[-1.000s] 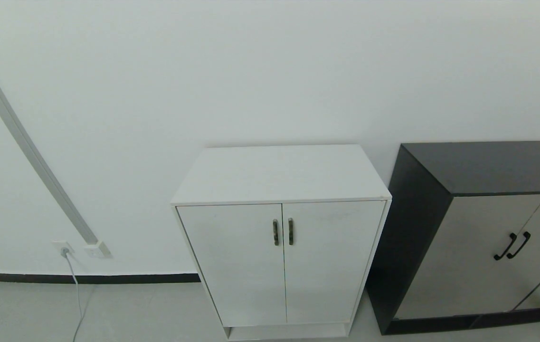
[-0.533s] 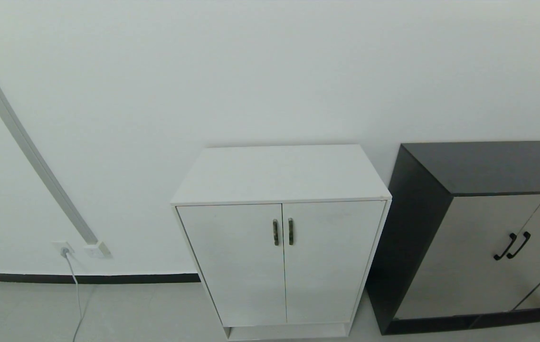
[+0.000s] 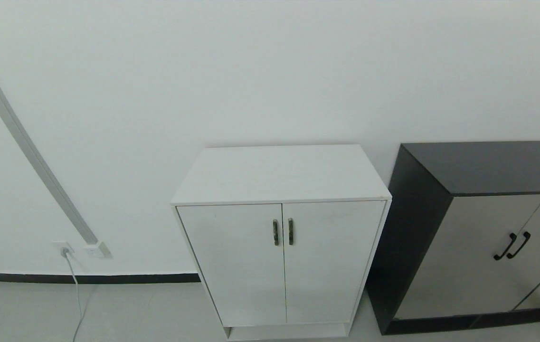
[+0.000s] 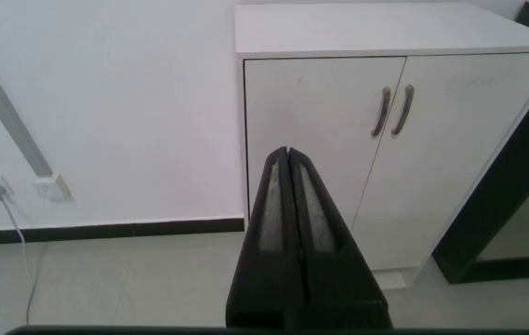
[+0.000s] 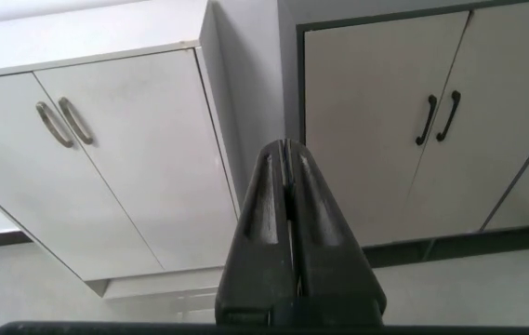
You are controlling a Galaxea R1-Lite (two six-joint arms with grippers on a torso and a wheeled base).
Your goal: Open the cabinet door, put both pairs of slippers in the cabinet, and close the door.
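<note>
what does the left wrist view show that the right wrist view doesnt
Left wrist view adds: the shut left gripper, wall sockets, a plugged-in cable and a grey wall strip. Right wrist view adds: the shut right gripper and the dark cabinet seen from the front, with its black handles. Shared: the white cabinet, both doors closed, with its two handles.

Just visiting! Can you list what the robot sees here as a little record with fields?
white cabinet: against the wall, both doors shut
handles: two, side by side where the doors meet
black cabinet: right of the white one, doors shut
left gripper: shut, empty
right gripper: shut, empty
wall socket: left of the white cabinet, cable plugged in
</note>
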